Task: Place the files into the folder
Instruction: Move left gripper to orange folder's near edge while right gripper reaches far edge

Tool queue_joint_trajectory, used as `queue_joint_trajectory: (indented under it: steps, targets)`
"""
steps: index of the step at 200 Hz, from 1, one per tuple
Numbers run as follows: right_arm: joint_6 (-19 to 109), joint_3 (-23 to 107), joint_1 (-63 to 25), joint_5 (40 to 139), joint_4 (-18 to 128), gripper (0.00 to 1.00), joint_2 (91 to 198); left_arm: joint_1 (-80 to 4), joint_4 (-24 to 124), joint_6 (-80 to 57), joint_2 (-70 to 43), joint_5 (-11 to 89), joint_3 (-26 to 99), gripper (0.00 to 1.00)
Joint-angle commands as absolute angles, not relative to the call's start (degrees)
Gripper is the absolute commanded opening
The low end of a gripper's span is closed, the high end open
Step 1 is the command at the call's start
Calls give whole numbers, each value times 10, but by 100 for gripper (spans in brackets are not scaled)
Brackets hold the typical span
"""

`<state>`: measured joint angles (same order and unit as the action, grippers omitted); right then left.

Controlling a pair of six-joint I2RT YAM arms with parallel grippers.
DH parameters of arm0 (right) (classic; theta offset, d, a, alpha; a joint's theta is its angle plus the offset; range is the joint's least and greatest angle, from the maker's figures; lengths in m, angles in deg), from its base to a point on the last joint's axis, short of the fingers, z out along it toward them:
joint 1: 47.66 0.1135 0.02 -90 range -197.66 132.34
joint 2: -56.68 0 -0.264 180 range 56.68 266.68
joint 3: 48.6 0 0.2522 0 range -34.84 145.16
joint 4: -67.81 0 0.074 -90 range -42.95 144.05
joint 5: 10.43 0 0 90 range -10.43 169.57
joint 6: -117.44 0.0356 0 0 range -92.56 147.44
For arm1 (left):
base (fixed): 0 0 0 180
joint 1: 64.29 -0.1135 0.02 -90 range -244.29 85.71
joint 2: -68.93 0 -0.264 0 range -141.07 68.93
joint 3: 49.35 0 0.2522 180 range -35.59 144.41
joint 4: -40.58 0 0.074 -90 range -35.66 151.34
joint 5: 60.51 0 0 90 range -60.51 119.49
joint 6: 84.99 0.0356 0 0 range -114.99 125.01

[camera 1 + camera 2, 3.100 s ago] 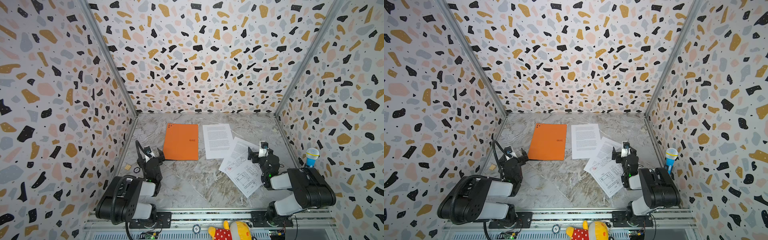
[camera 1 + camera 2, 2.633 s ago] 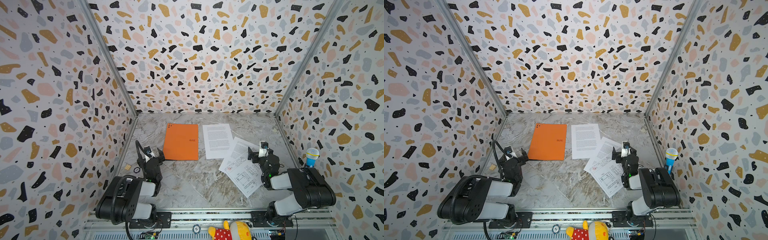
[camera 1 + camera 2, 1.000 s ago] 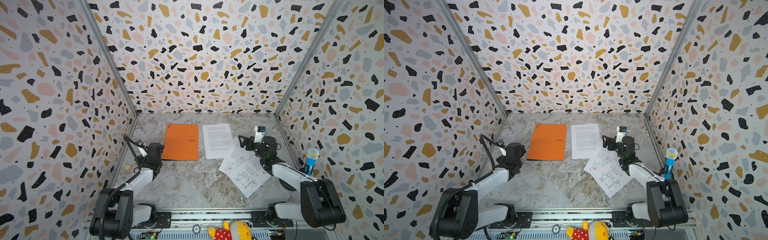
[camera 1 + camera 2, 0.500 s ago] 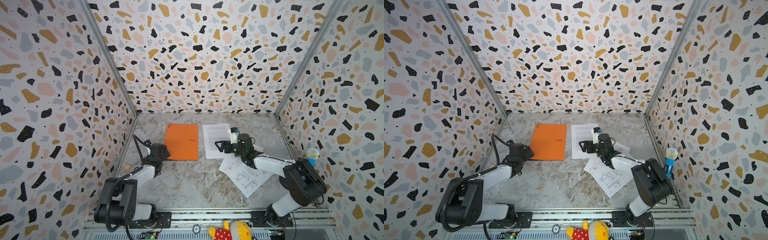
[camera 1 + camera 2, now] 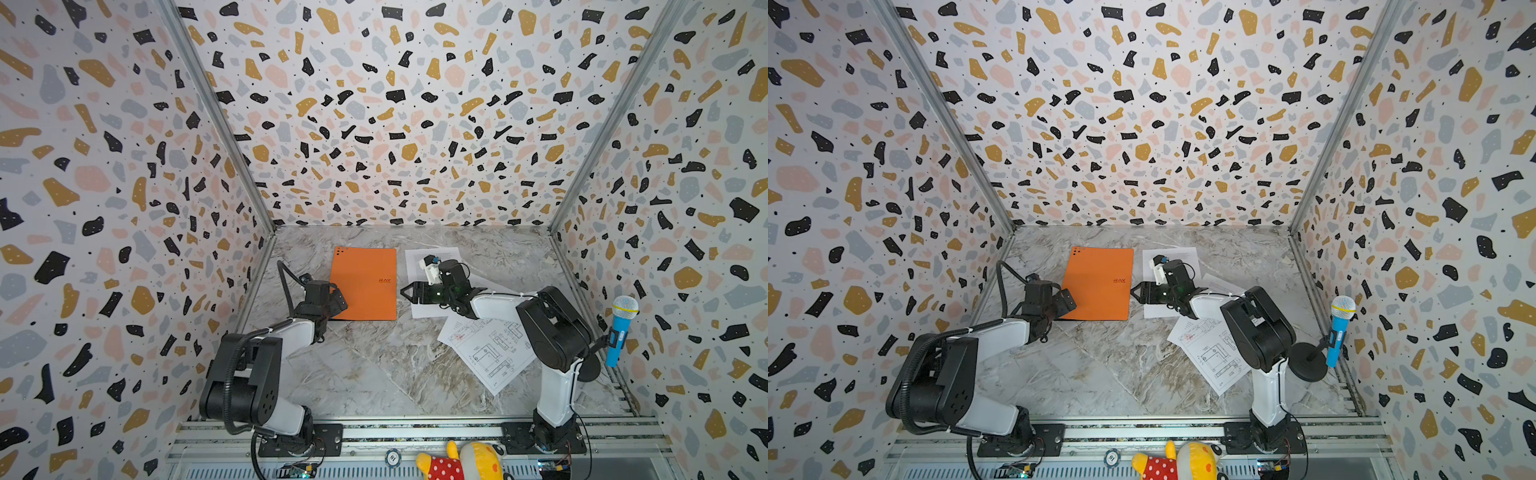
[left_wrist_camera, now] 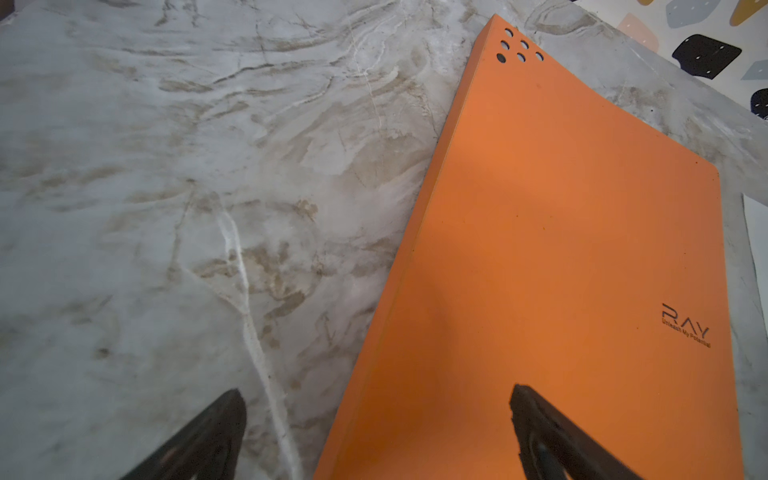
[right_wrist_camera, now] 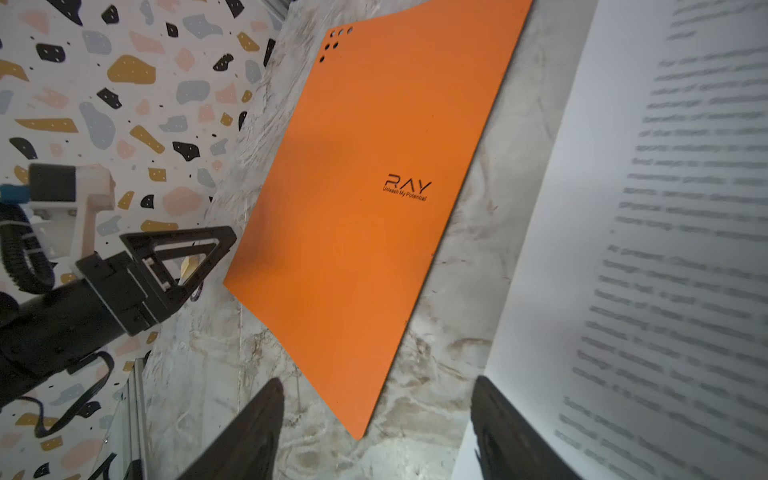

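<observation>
At the near rail, one plush toy (image 5: pixel 461 461). Beyond it, a broad bare stretch of marble surface (image 5: pixel 365 374) between the two arm bases, free room toward the middle. On the right, three files counted: nearest, the drawing sheet (image 5: pixel 486 357), skewed, long axis diagonal; next, a white sheet (image 5: pixel 1223 286) mostly hidden under the right arm; farthest, a text sheet (image 5: pixel 422 311), long axis near to far, parallel to the folder, a narrow strip of marble between them. One blue microphone (image 5: pixel 621 328) by the right wall. One folder (image 5: pixel 365 282), closed, flat, orange face up, left of centre, long axis near to far, dots at the far left corner, logo by the right edge. Left end effector (image 6: pixel 376 390) spread wide, holding nothing, straddling the folder's left long edge by its near corner: one finger over marble, one over orange. Right end effector (image 7: pixel 376 381) spread, holding nothing, low over the strip beside the folder's near right corner, one finger over the text sheet's edge. Open marble beyond, up to the back wall.
</observation>
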<state>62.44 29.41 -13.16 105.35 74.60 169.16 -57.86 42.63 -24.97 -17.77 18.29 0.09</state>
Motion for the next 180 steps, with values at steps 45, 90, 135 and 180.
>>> queue_joint_trajectory:
  steps: [45, 90, 135, 180]
  targets:
    - [636, 380, -119, 1059, 665, 70, 1752, -581, 384, -233, -209, 219, 20, 97]
    - [640, 411, -117, 1069, 650, 70, 1782, -578, 373, -231, -235, 269, 28, 89]
    - [645, 417, -117, 1079, 647, 70, 1792, -566, 370, -224, -235, 276, 22, 86]
    - [646, 415, -117, 1084, 639, 69, 1793, -532, 366, -223, -235, 279, 17, 85]
